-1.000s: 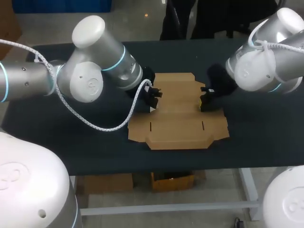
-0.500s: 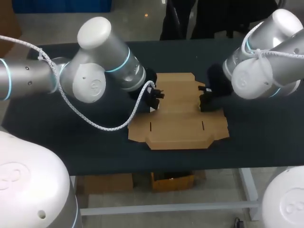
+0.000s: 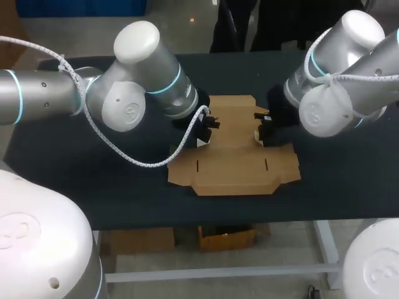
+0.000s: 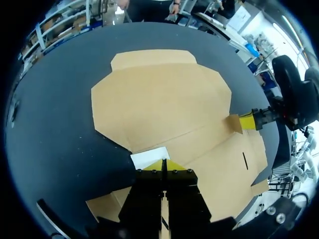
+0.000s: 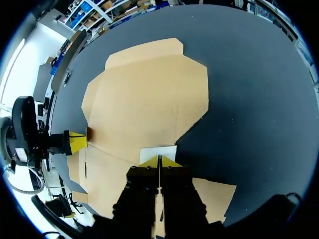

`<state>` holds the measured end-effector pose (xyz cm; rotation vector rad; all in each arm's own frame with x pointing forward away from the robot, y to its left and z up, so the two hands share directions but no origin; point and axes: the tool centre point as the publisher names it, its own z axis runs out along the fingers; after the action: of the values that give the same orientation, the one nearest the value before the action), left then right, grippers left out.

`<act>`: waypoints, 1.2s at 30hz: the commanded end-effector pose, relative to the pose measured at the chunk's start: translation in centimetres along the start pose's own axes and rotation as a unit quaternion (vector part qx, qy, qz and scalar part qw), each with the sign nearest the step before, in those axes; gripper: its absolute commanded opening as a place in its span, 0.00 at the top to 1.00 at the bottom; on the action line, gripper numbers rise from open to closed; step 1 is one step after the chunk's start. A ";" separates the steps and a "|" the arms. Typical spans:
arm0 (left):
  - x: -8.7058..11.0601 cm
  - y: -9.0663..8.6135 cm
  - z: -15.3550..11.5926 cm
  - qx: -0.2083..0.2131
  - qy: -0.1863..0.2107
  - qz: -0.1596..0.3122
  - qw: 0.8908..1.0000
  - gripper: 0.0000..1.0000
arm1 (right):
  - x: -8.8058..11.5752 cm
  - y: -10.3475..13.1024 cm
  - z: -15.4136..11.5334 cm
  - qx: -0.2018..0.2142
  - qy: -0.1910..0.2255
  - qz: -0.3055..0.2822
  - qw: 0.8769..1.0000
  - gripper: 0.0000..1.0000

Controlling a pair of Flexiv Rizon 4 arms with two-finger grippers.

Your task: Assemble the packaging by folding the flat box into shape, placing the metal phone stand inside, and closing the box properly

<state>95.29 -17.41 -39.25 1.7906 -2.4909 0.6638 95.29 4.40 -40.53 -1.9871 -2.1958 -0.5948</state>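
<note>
Left gripper (image 4: 163, 165) and right gripper (image 5: 159, 160), both closed, touch opposite sides of the flat box (image 3: 234, 159) between them — uneven pushing could slide it instead of folding.

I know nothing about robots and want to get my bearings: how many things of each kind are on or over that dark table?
Flat cardboard box: 1
Robot pincers: 2, the left pincer and the right pincer
Table: 1
Total: 4
</note>
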 end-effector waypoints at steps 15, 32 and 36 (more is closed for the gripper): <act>-0.5 -0.6 0.6 -0.001 -0.034 -0.014 0.999 1.00 | 0.3 0.1 0.8 0.002 -0.036 0.004 0.999 1.00; -0.8 -0.7 1.7 -0.009 -0.040 -0.025 0.999 1.00 | 0.4 0.3 1.8 0.009 -0.053 0.014 0.998 1.00; -0.9 -0.7 2.1 -0.013 -0.045 -0.027 0.999 1.00 | 0.5 0.1 2.0 0.011 -0.057 0.015 0.998 1.00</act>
<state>96.42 -16.99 -40.79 1.8993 -2.4787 0.5740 95.68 5.25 -41.94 -2.0788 -2.2159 -0.4713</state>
